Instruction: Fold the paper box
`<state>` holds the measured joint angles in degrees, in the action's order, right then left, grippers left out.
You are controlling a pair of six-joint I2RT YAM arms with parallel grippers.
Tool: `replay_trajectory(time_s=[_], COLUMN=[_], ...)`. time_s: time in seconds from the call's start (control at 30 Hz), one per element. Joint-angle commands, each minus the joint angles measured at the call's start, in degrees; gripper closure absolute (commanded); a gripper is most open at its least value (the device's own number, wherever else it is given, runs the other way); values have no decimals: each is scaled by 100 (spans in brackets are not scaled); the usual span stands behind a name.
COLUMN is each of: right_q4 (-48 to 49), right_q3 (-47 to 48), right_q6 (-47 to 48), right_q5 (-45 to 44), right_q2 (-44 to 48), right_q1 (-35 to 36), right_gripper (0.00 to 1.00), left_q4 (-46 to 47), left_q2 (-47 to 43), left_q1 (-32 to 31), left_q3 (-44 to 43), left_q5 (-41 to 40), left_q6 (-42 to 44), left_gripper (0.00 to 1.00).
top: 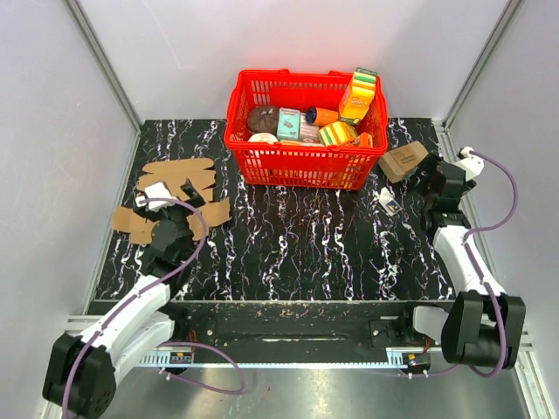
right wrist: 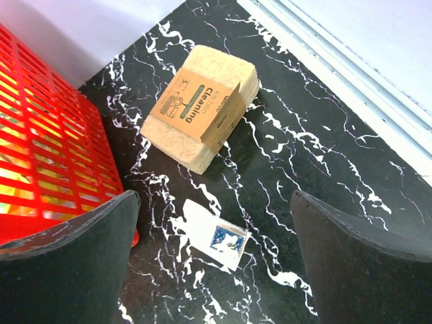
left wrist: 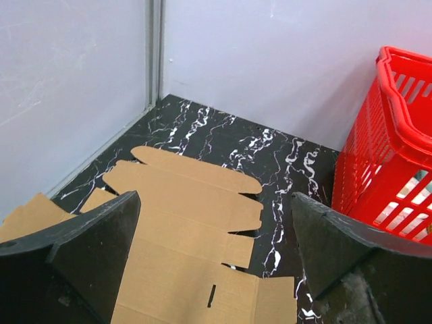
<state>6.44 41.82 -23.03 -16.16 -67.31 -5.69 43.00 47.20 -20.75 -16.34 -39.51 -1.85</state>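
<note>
Your paper box [left wrist: 196,223] lies flat and unfolded on the table [left wrist: 290,162], right under and ahead of your left hand [left wrist: 214,202], which is spread wide and gripping nothing. The red basket [left wrist: 385,148] sits to that hand's right. Your right hand [right wrist: 214,199] gapes open above a small packet [right wrist: 217,237], with a kitchen cleaning sponge [right wrist: 202,108] just beyond.

Bright, even, diffuse light from above; the red basket [top: 301,166] casts only a soft shadow on the table [top: 297,253]. In your wrist views the near fingers [left wrist: 81,256] and background are sharp.
</note>
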Motion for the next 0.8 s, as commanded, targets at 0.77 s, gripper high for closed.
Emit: replay_trajectory(time_s=[0.77], right_q4=[-1804], right_q3=[1882], right_q6=[-360], right_q5=[1836], right_q2=[1062], right_q1=[2063], right_gripper=[2], left_q4=[-5152], left_q2=[465], left_q1=[626], left_q3=[-2224], left_q5=[2931], left_q6=[-1722], left_gripper=[2])
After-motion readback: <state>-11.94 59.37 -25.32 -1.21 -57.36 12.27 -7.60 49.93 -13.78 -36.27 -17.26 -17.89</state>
